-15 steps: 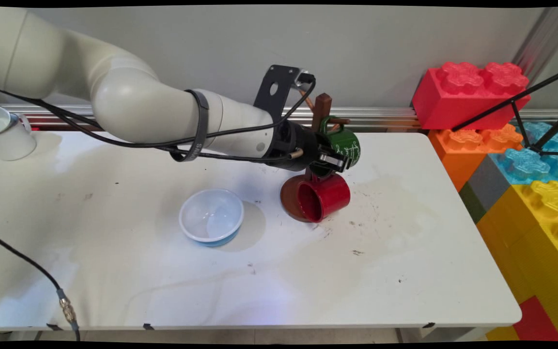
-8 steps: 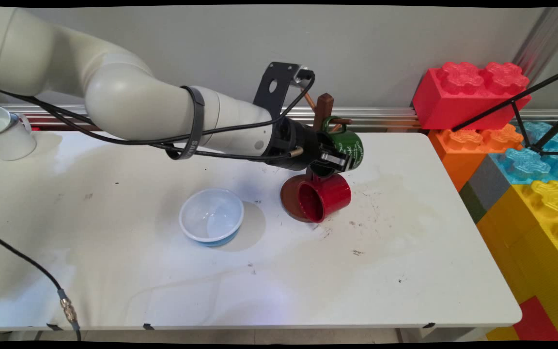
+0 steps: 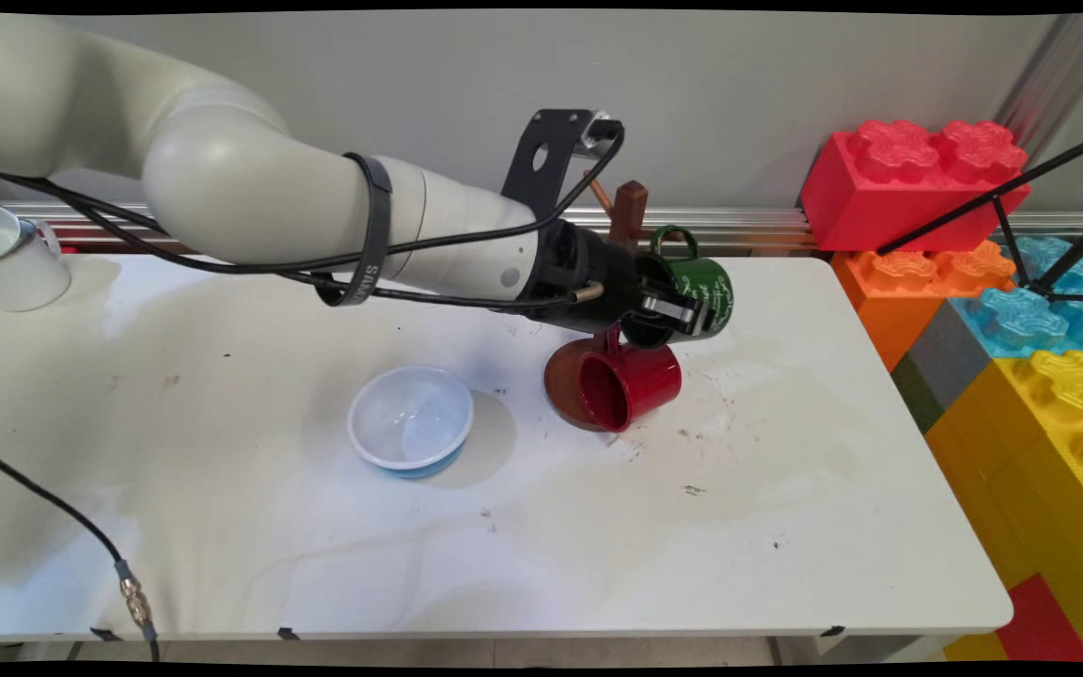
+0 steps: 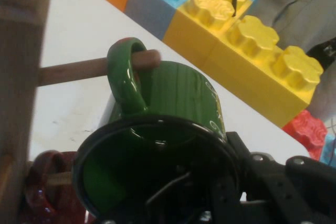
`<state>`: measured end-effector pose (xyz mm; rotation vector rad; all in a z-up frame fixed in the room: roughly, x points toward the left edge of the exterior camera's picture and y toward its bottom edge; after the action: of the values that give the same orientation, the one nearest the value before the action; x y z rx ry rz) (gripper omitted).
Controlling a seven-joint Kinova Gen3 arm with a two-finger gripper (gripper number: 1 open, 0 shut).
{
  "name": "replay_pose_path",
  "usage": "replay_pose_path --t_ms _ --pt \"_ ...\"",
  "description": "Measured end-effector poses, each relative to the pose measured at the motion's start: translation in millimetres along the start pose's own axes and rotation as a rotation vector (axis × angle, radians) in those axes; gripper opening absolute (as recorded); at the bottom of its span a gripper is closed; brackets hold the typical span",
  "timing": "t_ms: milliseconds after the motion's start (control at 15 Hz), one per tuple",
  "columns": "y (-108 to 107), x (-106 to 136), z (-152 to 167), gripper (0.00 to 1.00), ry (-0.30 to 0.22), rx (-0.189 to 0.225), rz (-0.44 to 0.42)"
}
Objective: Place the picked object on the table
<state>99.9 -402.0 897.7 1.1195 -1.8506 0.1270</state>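
Green mug (image 3: pixel 703 293), pinched at its rim by the tool (image 3: pixel 668 315), has slid rightward along the peg (image 4: pixel 94 68)

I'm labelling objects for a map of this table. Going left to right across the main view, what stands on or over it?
White mug → blue-and-white bowl → red mug hanging on the mug tree → green mug held in the gripper.

The desk (image 3: pixel 786 527) is lit brightly and evenly from above, and soft shadows are cast beside the bowl (image 3: pixel 410 417) and under the arm. In the hand view, glare is seen on the green mug (image 4: pixel 173 103), and the post (image 4: pixel 18 77) is blurred.
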Motion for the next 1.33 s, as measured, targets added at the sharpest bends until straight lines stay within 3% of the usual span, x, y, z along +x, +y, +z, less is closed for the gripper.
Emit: replay_pose_path --t_ms 800,1333 --pt "31 4 -16 0.0 0.0 -0.109 -0.001" --pt "27 5 -39 0.0 -0.053 -0.112 0.065"
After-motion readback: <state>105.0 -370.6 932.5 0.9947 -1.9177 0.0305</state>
